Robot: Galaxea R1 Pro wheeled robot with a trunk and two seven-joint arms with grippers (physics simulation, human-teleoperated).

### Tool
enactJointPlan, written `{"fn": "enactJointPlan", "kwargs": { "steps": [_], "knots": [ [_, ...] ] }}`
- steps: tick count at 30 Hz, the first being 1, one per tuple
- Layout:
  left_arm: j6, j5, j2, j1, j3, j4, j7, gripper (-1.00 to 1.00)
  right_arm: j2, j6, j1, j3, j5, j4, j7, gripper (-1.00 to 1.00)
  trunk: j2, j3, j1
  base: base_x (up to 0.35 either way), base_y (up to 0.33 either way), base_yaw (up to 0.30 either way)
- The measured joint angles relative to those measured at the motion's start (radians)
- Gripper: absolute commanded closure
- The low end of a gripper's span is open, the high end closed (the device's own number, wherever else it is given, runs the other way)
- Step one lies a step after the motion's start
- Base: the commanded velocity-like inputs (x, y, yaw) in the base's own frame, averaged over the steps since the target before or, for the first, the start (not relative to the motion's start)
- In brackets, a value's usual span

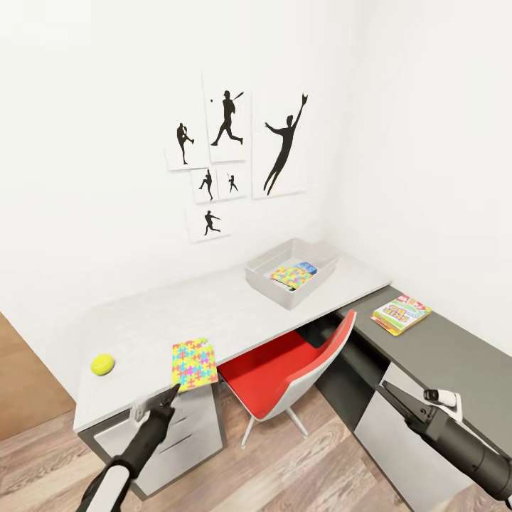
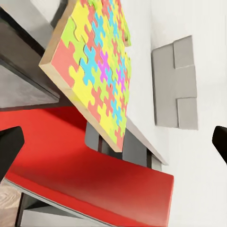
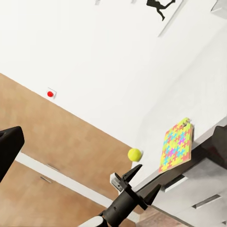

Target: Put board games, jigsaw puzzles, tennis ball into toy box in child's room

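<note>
Bright, even light w/ soft shadows; sharp renders, wide-angle stretch at edges.

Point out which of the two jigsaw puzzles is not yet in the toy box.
The jigsaw puzzle at the table's front edge, just ahead of the left gripper. The other puzzle already lies inside the grey toy box.

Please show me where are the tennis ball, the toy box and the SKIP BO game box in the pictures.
tennis ball [image 1: 102, 364], head view, middle of the ball.
toy box [image 1: 264, 281], head view, near sloping wall of the tray.
SKIP BO game box [image 1: 401, 313], head view, middle of its printed top.
</note>
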Motion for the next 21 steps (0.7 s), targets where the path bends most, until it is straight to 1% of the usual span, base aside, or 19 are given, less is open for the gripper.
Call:
{"fn": "enactJointPlan", "kwargs": {
  "steps": [6,8,14,21],
  "knots": [
    [0.002,0.002,0.004,0.000,0.053,0.000,-0.004,-1.00,0.000,0.000,0.000,-0.001,-0.001,0.000,0.000,-1.00,0.000,0.000,0.000,0.000,0.000,0.000],
    [0.002,0.003,0.005,0.000,0.064,0.000,-0.004,-1.00,0.000,0.000,0.000,-0.001,-0.001,0.000,0.000,-1.00,0.000,0.000,0.000,0.000,0.000,0.000],
    [0.002,0.003,0.003,0.000,0.073,0.000,-0.004,-1.00,-0.001,0.001,0.000,-0.003,-0.002,0.001,0.000,-1.00,0.000,0.000,0.000,0.000,0.000,0.000],
    [0.003,0.003,0.003,0.000,0.069,0.000,-0.003,-1.00,-0.001,0.000,0.000,-0.003,-0.003,0.001,0.000,-1.00,0.000,0.000,0.000,0.000,0.000,0.000]
  ]
}}
